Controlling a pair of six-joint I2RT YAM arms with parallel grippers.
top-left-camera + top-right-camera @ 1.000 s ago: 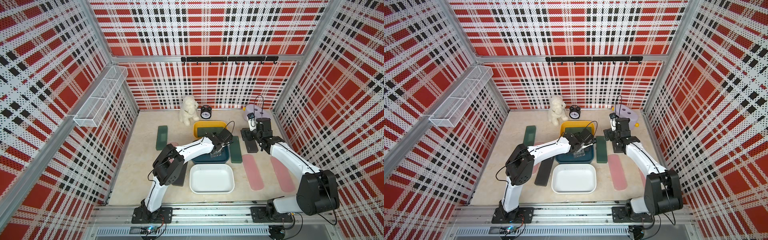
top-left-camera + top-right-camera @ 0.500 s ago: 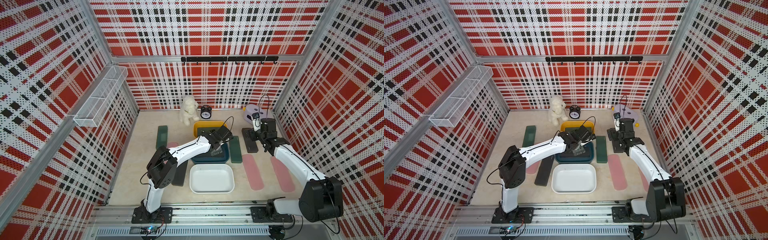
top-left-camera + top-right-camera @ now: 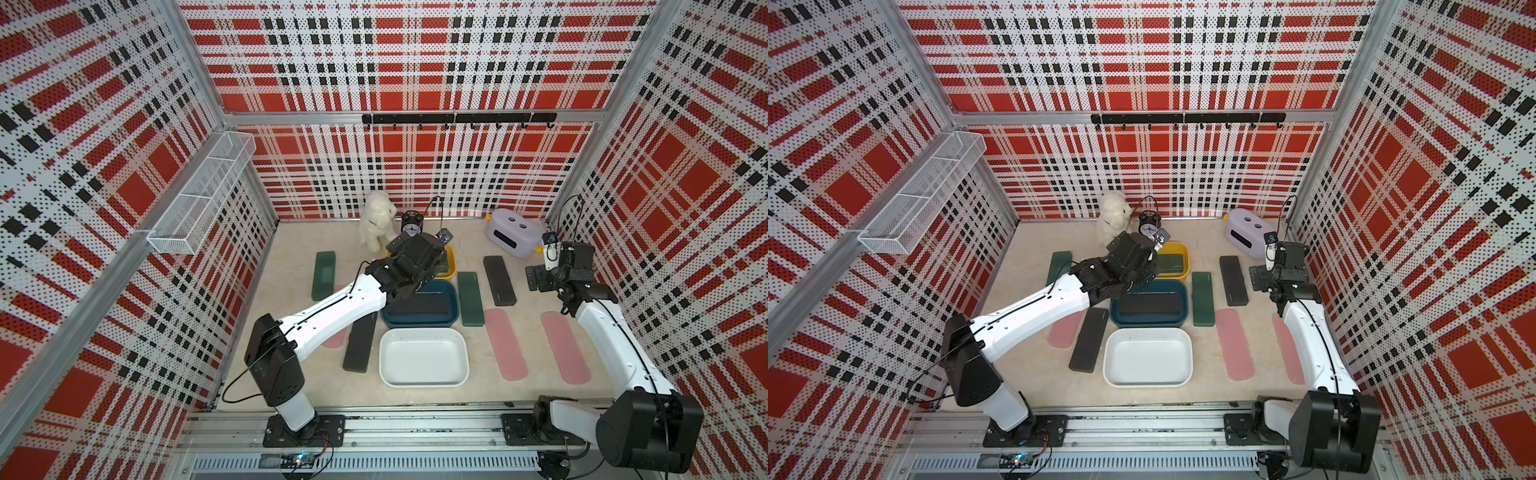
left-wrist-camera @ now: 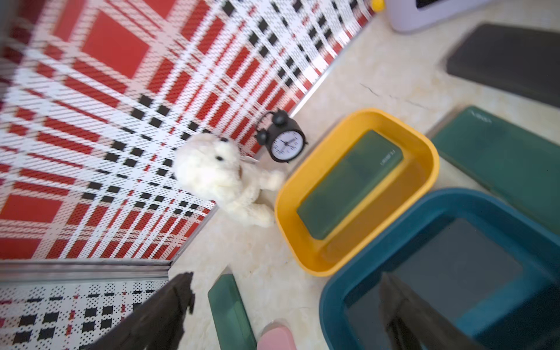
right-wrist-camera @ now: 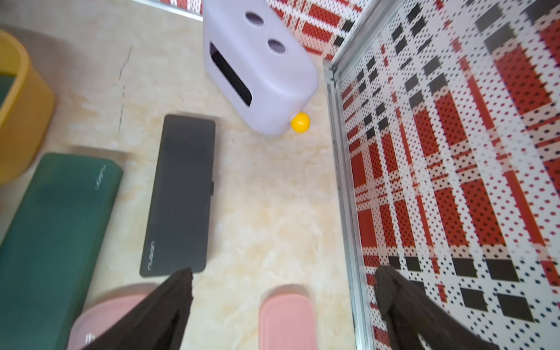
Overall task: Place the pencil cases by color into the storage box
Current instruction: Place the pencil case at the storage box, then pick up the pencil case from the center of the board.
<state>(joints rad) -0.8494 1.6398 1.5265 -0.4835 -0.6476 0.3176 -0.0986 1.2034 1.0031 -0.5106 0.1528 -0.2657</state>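
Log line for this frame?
left gripper open, empty | right gripper open, empty | yellow tub: one green case | blue tub: one black case | white tub: empty

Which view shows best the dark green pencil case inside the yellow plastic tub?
The left wrist view: the dark green pencil case lies whole and near in the yellow plastic tub. In both top views the left arm covers much of it. The right wrist view catches only a green sliver.

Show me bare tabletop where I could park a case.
Free: the back strip between the yellow tub and the purple box; the front strip between the white tub and the rail. Crowded: right of the blue tub, where cases lie side by side.
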